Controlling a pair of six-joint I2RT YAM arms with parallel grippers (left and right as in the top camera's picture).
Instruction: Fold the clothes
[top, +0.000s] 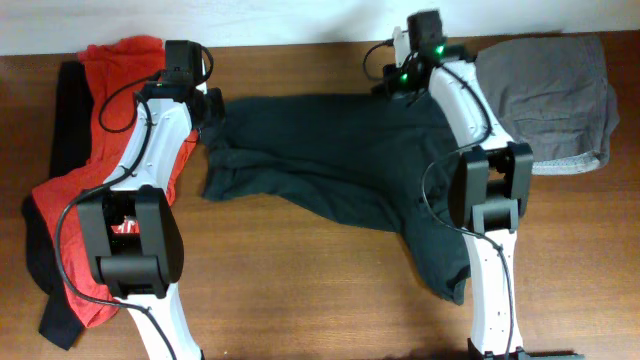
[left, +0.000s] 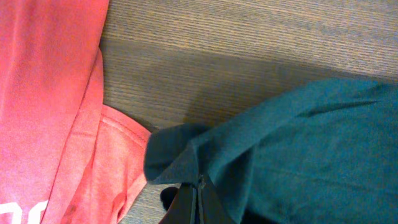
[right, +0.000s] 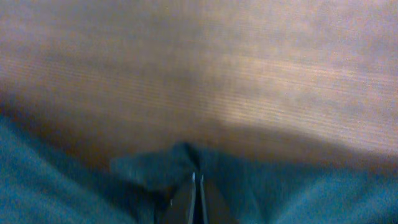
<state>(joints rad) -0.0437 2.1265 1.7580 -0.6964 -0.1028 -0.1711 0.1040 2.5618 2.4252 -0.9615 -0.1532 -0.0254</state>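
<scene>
A dark-green T-shirt (top: 330, 160) lies crumpled across the middle of the table, one end trailing toward the front right. My left gripper (top: 213, 112) is at its left edge. In the left wrist view that gripper (left: 199, 186) is shut on a pinched fold of the green cloth (left: 298, 149). My right gripper (top: 392, 88) is at the shirt's far edge. The right wrist view is blurred but shows the right gripper (right: 198, 180) shut, with green fabric (right: 50, 186) bunched at its tips. A red T-shirt (top: 120, 70) with white print (left: 18, 208) lies at the left, partly under the left arm.
A grey garment (top: 545, 95) with a ribbed hem sits at the back right, beside the right arm. A black garment (top: 68, 110) lies along the far left under the red one. Bare wooden table (top: 300, 280) shows in front of the green shirt.
</scene>
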